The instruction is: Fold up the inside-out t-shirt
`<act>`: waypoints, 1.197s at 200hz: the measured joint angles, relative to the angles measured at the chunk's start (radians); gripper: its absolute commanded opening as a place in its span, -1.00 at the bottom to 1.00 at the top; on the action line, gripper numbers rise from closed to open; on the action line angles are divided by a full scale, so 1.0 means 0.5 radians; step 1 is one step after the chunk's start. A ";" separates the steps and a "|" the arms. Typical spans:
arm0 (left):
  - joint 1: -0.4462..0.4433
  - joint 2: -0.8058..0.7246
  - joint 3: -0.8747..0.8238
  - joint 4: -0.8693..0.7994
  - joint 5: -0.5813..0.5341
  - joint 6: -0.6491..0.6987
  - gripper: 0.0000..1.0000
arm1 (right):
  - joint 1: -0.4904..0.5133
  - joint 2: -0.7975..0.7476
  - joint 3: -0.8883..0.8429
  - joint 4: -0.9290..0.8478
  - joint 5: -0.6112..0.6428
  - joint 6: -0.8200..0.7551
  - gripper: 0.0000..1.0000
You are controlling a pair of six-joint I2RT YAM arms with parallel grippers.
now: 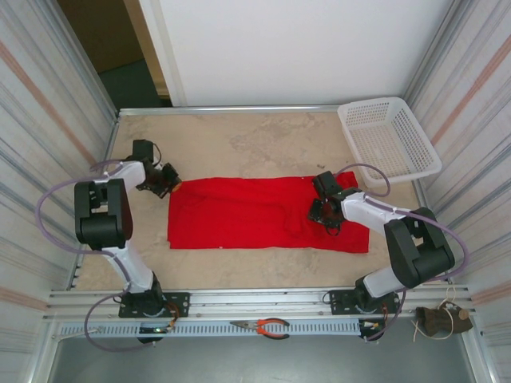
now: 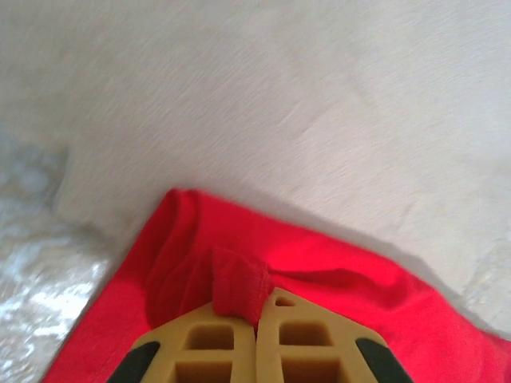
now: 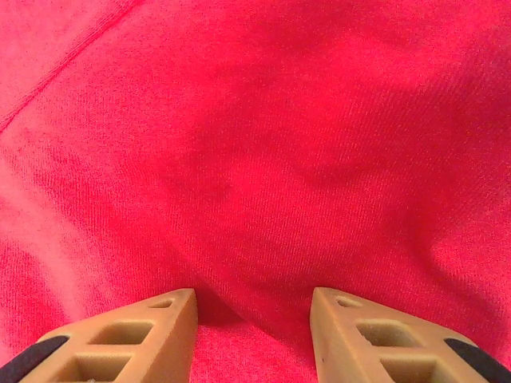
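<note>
Figure: folding station, seen from above and from both wrists. You see the inside-out t-shirt (image 1: 263, 215) spread as a long red band on the table (image 1: 239, 136), nearer the arms than the white basket (image 1: 367, 103) and stretching away from it to the left. Your left gripper (image 1: 171, 186) sits at the shirt corner farthest from the basket, its fingers (image 2: 215, 339) pressed together on a small fold of red cloth. Your right gripper (image 1: 323, 214) rests on the shirt end closest to the basket, its fingers (image 3: 160, 323) partly spread, with their tips down on the fabric.
</note>
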 measured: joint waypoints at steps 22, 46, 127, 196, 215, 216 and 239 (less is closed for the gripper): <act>-0.008 -0.024 0.086 0.032 -0.018 0.116 -1.00 | 0.000 0.002 0.001 0.000 0.002 0.024 -0.18; -0.034 -0.126 0.063 0.042 -0.069 0.246 -1.00 | 0.002 0.006 0.004 -0.002 0.003 0.027 -0.18; -0.011 -0.362 -0.342 0.010 -0.116 0.299 -0.20 | 0.014 0.027 0.031 -0.034 0.025 0.034 -0.18; -0.274 -0.335 0.164 0.177 -0.057 0.030 -0.32 | 0.024 0.028 0.032 -0.037 0.041 0.041 -0.19; -0.332 -0.166 0.262 0.249 -0.019 -0.024 -0.35 | 0.027 0.029 0.032 -0.040 0.054 0.042 -0.20; -0.333 -0.153 0.266 0.253 -0.018 -0.026 -0.35 | 0.027 0.029 0.032 -0.040 0.054 0.042 -0.20; -0.311 0.040 0.253 0.261 -0.002 -0.063 -0.36 | 0.027 0.029 0.032 -0.042 0.055 0.043 -0.20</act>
